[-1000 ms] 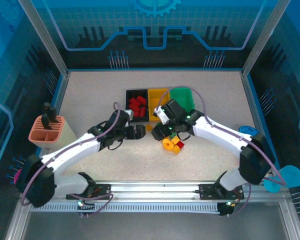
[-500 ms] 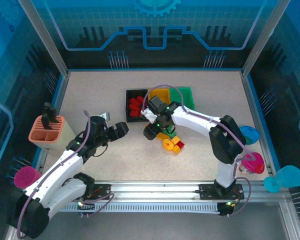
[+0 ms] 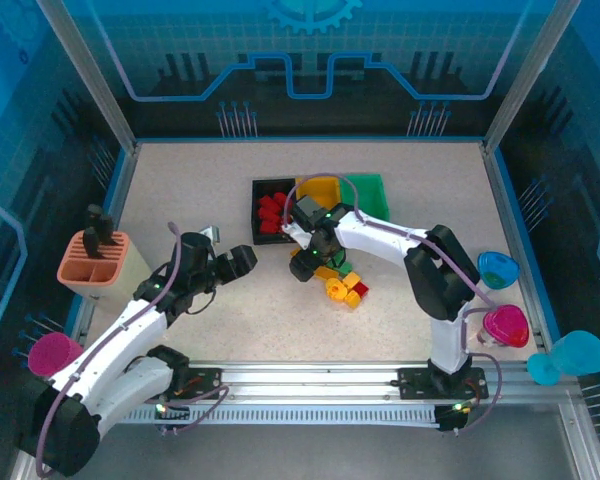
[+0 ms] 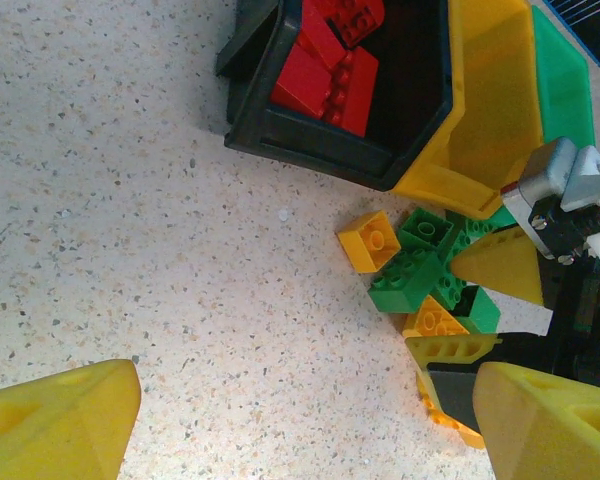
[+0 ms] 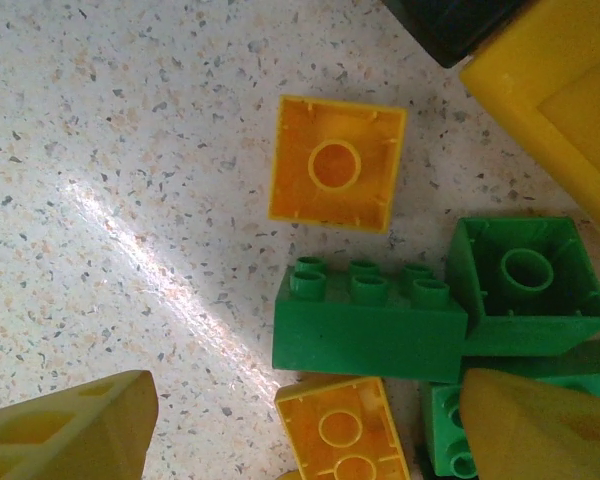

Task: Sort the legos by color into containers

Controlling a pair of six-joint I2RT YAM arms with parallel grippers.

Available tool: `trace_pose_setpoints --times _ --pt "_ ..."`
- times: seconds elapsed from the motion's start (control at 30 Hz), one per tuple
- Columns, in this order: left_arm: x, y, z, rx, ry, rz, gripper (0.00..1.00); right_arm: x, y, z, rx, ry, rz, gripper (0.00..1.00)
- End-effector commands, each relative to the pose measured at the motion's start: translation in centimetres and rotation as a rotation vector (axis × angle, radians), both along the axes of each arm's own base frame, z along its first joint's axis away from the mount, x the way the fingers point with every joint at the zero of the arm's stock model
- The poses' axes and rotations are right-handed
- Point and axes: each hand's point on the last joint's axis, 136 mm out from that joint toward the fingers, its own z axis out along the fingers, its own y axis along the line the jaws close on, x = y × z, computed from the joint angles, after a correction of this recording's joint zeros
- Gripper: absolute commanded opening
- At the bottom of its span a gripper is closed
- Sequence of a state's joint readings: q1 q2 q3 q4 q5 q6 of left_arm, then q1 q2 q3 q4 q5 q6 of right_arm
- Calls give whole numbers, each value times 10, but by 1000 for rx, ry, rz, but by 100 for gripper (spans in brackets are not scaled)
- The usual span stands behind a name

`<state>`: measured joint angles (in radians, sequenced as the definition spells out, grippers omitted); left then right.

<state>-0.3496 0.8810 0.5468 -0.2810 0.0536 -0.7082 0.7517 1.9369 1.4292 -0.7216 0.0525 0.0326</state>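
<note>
Legos (image 3: 344, 286) in yellow, green and red lie loose in a cluster near the middle of the counter (image 3: 180, 180). Just above the cluster's left edge hangs the right end effector (image 5: 308, 410), jaws apart and empty, over an upturned yellow brick (image 5: 335, 162) and a studded green brick (image 5: 368, 320). Left of it the left end effector (image 4: 305, 410) hovers over bare counter, jaws wide, gripping nothing. Beyond, toward the far edge, stand the black bin (image 3: 255, 210) holding red legos (image 3: 274, 210), the yellow bin (image 3: 320, 187) and the green bin (image 3: 365, 187), side by side.
</note>
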Motion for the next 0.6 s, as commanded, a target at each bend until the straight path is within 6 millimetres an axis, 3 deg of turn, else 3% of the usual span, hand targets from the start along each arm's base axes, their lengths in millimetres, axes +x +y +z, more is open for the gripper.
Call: trace_pose_setpoints --times 0.0,0.57 --pt "1 0 0 -13 6 -4 87 2 4 -3 -11 5 -3 80" --pt "-3 2 -10 0 23 -3 87 6 9 -23 -67 -39 -55 78"
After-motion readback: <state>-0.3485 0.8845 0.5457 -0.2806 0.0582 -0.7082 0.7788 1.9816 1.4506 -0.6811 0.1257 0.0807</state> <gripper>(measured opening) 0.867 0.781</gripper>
